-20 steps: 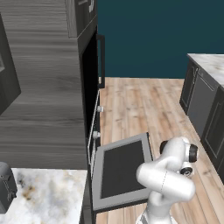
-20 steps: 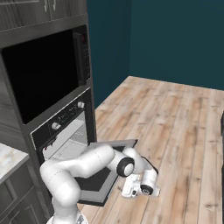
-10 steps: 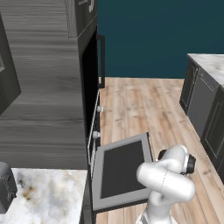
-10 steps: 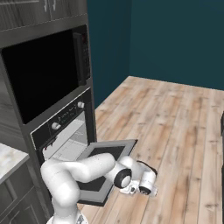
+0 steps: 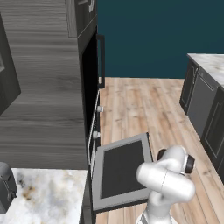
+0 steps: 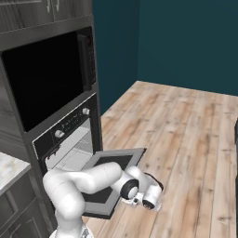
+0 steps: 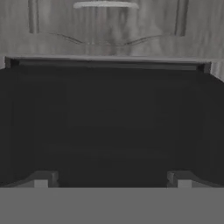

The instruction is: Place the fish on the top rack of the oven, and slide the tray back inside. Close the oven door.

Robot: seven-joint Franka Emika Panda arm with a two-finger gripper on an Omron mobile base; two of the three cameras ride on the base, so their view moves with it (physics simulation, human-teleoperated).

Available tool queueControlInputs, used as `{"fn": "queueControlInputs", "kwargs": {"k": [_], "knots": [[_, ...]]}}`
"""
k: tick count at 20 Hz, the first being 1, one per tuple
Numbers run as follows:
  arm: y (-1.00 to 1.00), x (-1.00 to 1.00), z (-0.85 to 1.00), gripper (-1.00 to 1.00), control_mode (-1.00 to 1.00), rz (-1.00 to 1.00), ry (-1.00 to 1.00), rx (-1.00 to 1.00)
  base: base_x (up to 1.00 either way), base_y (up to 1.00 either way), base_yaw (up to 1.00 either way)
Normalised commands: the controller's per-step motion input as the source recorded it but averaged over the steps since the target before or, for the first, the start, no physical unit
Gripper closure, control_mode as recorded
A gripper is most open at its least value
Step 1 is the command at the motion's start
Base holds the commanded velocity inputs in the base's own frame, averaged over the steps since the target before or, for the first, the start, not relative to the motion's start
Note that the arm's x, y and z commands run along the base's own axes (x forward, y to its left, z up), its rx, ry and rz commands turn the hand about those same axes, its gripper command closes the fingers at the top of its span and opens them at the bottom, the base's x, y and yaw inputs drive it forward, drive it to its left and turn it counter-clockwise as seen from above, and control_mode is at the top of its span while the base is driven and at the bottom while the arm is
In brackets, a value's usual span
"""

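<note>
Oven: built-in wall oven with a light grey cavity, set in a tall dark grey wood-grain cabinet; in the right base view it lies behind the gripper, past the open door.
Oven door: large rectangular panel, grey metal frame around dark glass, folded down flat and open. In the right base view the gripper sits just beyond its outer edge, lower and on the floor side.
Top rack / tray: flat thin light grey sheet seen inside the oven mouth in the right base view, beyond the door from the gripper; whether it is fully pushed home I cannot tell.
Fish: cannot make it out on the tray or anywhere else; too dark and small to confirm it is in the oven.
Gripper: two-finger gripper on the white arm, low by the door's free edge; in the hand view both grey tips stand far apart, wide and empty, facing a dark panel under a wood-grain strip.
Step, as I judge it: getting under or against the door edge to swing it up.
Risk: wide tips may slide off the smooth frame, so the door drops back.
Risk: if the tray still juts out, the rising door would strike it and stop short.
Risk: the elbow hangs over the door glass; lifting could pinch door against arm.
</note>
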Motion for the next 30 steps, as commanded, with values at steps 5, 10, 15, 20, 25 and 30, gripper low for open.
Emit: {"fn": "queueControlInputs", "kwargs": {"k": [5,10,15,20,25,30], "knots": [[0.81,0.03,0.06,-1.0,-1.0,0.03,0.14,0.11,0.0,0.0,0.0],[0.5,0.0,0.75,-1.0,-1.0,0.05,-0.06,0.02,0.0,0.0,0.0],[0.24,-0.01,1.0,-1.0,-1.0,0.08,-0.19,0.0,0.0,0.0,0.0],[0.24,-0.03,1.0,-1.0,-1.0,0.1,-0.19,0.0,0.0,0.0,0.0],[0.3,-0.01,1.0,-1.0,-1.0,0.09,-0.18,0.0,0.0,0.0,0.0],[0.25,0.0,1.0,-1.0,-1.0,0.08,-0.17,0.0,0.0,0.0,0.0]]}}
